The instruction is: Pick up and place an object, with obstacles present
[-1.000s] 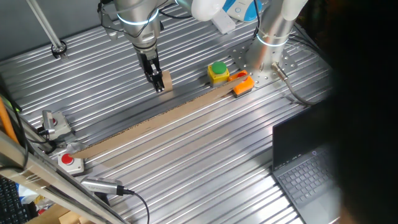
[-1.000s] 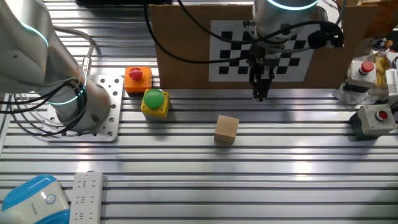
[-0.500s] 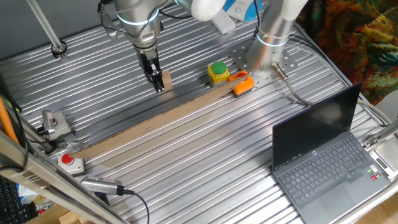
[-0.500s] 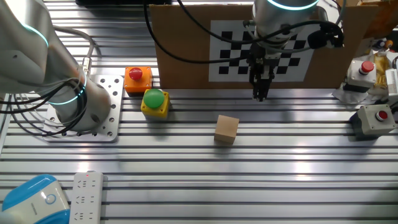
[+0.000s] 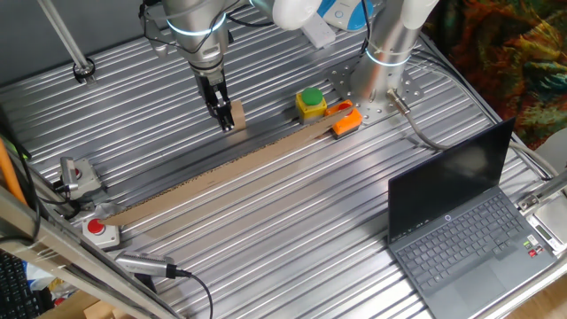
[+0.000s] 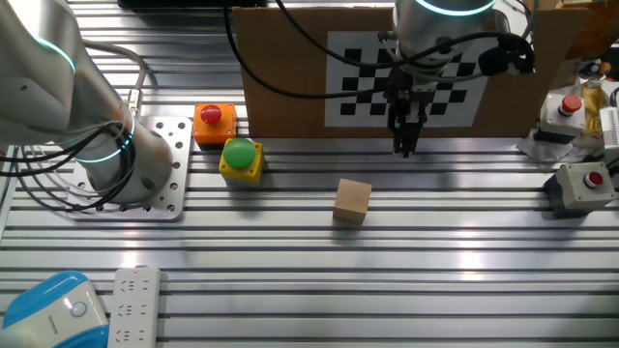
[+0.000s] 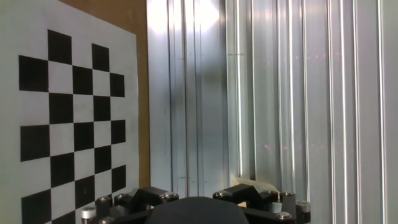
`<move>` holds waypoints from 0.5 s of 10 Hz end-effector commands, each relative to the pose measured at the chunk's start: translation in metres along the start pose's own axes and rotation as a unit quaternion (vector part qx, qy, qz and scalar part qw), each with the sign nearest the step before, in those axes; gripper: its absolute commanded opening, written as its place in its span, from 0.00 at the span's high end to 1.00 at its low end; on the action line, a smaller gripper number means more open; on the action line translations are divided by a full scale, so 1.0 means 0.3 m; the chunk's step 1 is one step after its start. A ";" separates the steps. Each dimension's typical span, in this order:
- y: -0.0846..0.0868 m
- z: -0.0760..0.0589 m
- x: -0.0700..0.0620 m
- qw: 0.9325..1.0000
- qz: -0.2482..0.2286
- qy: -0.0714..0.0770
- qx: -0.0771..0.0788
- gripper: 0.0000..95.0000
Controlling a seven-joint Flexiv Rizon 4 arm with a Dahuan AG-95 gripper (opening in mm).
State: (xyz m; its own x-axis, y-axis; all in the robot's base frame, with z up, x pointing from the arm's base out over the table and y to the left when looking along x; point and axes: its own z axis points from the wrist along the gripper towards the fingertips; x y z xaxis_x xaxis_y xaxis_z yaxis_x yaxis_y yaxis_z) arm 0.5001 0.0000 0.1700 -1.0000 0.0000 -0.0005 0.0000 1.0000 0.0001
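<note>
The object, a small light-tan block point(image 6: 352, 201), stands on the ribbed metal table, alone and untouched. In one fixed view the block point(image 5: 236, 112) shows just right of the fingers. My gripper point(image 6: 403, 147) points straight down, its tips well above the table, close in front of the upright cardboard board and behind and to the right of the block. The fingers are wide open with nothing between them. In one fixed view the gripper point(image 5: 225, 123) partly overlaps the block. The hand view shows only the gripper's base, table ribs, the checkerboard point(image 7: 68, 124) and part of the block.
An upright cardboard board point(image 6: 290, 58) with a checkerboard stands behind the gripper; edge-on it looks like a long brown strip point(image 5: 221, 173). A yellow-and-green button box point(image 6: 240, 159), an orange button box point(image 6: 214, 121), the arm's base point(image 6: 126, 164), grey button boxes point(image 6: 583, 184) and a laptop point(image 5: 461, 230) stand around.
The arm, gripper and block have not moved. A dark shape that hid the laptop and right side in one fixed view one second ago is gone.
</note>
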 end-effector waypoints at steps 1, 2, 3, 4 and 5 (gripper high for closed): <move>0.000 0.000 0.000 1.000 0.000 0.000 0.000 0.00; 0.000 0.001 0.003 1.000 -0.003 -0.003 -0.010 1.00; 0.000 0.001 0.004 1.000 -0.004 -0.002 -0.010 1.00; 0.000 0.001 0.004 1.000 -0.006 -0.001 -0.010 1.00; 0.000 0.001 0.004 1.000 -0.006 -0.001 -0.009 1.00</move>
State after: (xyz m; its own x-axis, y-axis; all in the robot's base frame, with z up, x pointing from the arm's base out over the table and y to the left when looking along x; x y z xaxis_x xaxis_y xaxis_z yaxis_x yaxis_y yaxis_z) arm 0.4978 0.0002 0.1701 -0.9999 -0.0112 -0.0036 -0.0113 0.9998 0.0186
